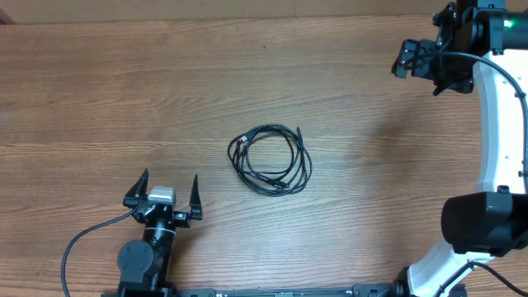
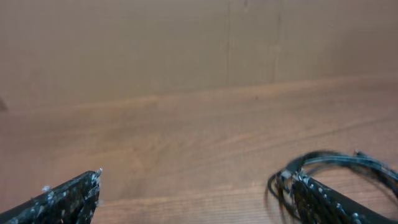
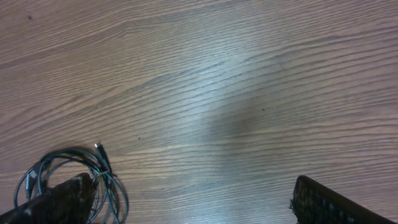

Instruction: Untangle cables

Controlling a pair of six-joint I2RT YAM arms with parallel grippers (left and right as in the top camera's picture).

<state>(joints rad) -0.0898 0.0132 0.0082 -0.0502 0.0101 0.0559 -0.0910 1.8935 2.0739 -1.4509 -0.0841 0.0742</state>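
Black cords, the cables (image 1: pixel 270 159), lie as one coiled bundle near the middle of the wooden table (image 1: pixel 99 91), with a plug end poking out at the top (I can't count the strands from here). My left gripper (image 1: pixel 170 183) sits near the bundle, jaws spread wide and empty. The right gripper (image 1: pixel 406 58) hangs well apart at the far corner, likewise spread, holding nothing. I judge the untangling not yet begun. Next, one pincer must pin a loop while the other picks a free end.

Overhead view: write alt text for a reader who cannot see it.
A coil of thin black cables lies untouched at the centre of a brown wooden table. The left gripper sits open nearby; the right gripper hangs open at the far corner.
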